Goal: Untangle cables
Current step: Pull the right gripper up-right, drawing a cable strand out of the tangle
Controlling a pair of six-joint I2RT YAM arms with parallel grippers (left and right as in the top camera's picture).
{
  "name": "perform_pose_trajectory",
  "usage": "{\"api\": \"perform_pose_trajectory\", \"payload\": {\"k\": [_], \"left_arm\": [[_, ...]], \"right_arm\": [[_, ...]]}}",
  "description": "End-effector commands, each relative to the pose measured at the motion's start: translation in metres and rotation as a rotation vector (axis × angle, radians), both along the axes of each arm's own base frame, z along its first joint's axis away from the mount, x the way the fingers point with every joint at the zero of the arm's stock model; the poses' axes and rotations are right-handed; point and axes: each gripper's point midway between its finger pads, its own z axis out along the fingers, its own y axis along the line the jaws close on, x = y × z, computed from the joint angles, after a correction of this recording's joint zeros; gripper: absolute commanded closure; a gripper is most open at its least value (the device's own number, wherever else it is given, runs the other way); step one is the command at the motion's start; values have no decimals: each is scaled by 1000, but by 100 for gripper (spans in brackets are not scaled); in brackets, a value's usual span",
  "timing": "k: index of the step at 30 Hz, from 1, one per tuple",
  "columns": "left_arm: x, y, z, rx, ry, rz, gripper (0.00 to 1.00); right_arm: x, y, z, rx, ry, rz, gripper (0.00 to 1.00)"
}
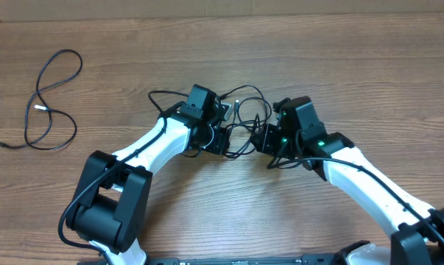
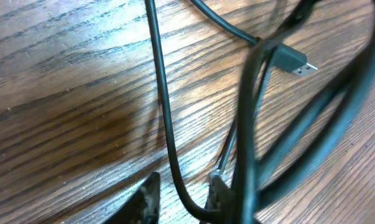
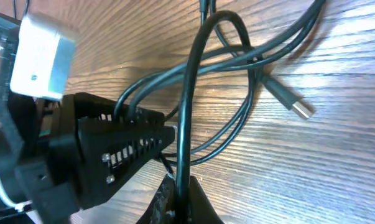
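Nearest the near edge of the table [image 1: 317,59], the two white arms are being reached inward towards its middle, and the untangling step is judged to be in hand there, with one end of the work being pinned and the other being taken up.

The right gripper [image 3: 178,190] is being kept closed on a single strand [image 3: 188,93], which is being held pinched between the fingertips and is rising from them over the wood. The left gripper [image 2: 181,198] is being held narrowly parted: another strand [image 2: 162,93] is being straddled by its fingers, with wood showing on either side, so nothing is being gripped there.

Just beyond and between the two grippers, the tangle [image 1: 244,119] is being presented as a small knot of black loops near the middle of the table, with a silver-tipped plug [image 2: 302,65] lying free on the wood beside the crossing cords.

Farthest out, towards the far left corner, a separate cable [image 1: 37,92] is lying in open loops, well apart from the rest, and it is judged to be done with.

What is being called for next, as a judgement only: the straddled strand is to be closed on by the left gripper, and the two holds are then to be drawn apart slowly, so that the loops are being opened and not tightened. The plug end is to be watched, since it could be caught in a loop as the cords are drawn.
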Motion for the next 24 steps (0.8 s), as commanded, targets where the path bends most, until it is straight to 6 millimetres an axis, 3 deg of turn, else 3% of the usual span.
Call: {"api": "perform_pose_trajectory", "payload": {"k": [1, 10, 15, 20, 24], "left_arm": [[-2, 0, 1, 6, -8, -1, 69], [-2, 0, 1, 6, -8, 0, 68], [-2, 0, 1, 6, -8, 0, 68], [-2, 0, 1, 6, -8, 0, 69], [-2, 0, 1, 6, -9, 0, 68]], "right_arm": [[9, 2, 27, 24, -48, -2, 96], [2, -5, 51, -32, 32, -9, 96], [-2, -25, 65, -163, 46, -24, 96], [-14, -59, 75, -353, 80, -48, 96], [-18, -65, 95, -387, 72, -25, 96]]}}
